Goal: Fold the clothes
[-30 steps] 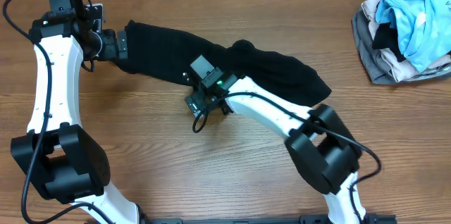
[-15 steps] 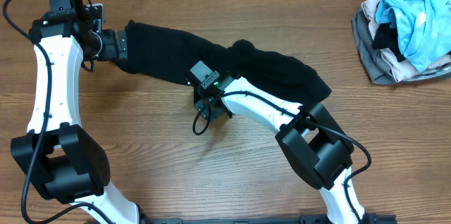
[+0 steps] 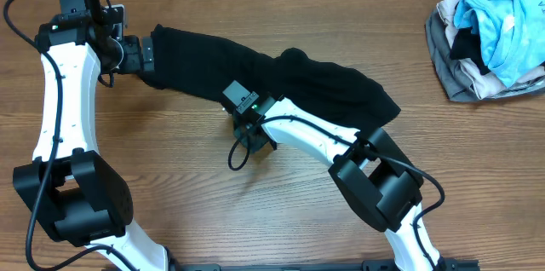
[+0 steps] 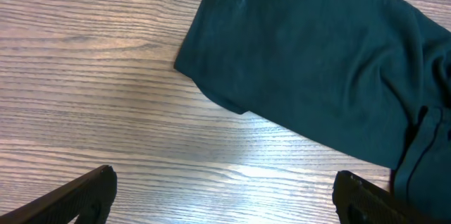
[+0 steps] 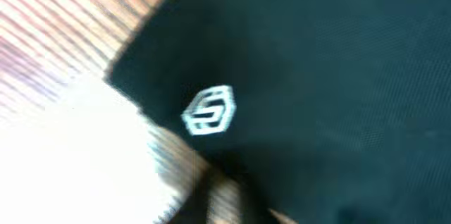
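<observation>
Spread in a shallow arc across the upper middle of the wooden table (image 3: pixel 170 177): one long black garment (image 3: pixel 281 79), running from the upper left of the overhead frame down to a wider, bunched end right of centre, with a raised fold near its midpoint. At its upper-left end, the left gripper (image 3: pixel 146 52); in the left wrist view, fingers (image 4: pixel 81 196) set wide apart at the two bottom corners and holding nothing. Between them, bare wood grain. Ahead of them, the garment's squared end filling the upper right of that frame, with a darker fold close to the right-hand fingertip; contact there not determinable. Near the overhead frame's centre, at the garment's lower edge, the right gripper (image 3: pixel 234 98), largely hidden beneath its own camera housing. Nearly closed and still closing on the garment; right wrist view blurred, no fingers clearly resolved. Filling most of that view, black cloth bearing a small white hexagonal logo (image 5: pixel 208 110) just inside the cloth's edge, left of centre; wood grain at upper left, washed-out glare at lower left. Reaching in from the lower right, the right arm (image 3: pixel 341 147), overlapping the garment's lower edge. Hanging from the right wrist onto the table, a loose black cable (image 3: pixel 236 150). At far upper right, well apart from the garment, a bundle of light-blue, grey and beige clothing (image 3: pixel 490 32).
</observation>
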Robot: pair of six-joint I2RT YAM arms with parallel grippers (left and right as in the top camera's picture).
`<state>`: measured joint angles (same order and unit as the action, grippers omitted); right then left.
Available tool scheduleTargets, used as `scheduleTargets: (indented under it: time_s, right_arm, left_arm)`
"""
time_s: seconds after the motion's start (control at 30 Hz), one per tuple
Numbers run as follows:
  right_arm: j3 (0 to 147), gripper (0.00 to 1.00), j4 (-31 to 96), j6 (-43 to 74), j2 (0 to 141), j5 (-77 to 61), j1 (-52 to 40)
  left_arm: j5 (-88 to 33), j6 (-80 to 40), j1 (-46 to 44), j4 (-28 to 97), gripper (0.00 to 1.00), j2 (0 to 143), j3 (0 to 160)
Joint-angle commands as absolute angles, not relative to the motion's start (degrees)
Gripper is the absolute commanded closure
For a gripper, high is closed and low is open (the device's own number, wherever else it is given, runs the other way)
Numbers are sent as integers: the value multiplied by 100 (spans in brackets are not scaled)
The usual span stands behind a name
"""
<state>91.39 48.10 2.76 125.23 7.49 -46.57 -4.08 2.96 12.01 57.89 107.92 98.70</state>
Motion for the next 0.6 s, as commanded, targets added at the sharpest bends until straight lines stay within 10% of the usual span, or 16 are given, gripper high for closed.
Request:
scheduleTargets:
  time_s: [0.0, 0.57]
  right_arm:
    - [9159, 96, 4838, 499, 12696, 602, -4241]
    - [10064, 96, 6541, 729, 10597, -180, -2685]
  left_arm:
    - [-445, 215, 1181, 5822, 0, 10849, 9795]
    - [-429, 237, 1181, 5846, 5, 10849, 9795]
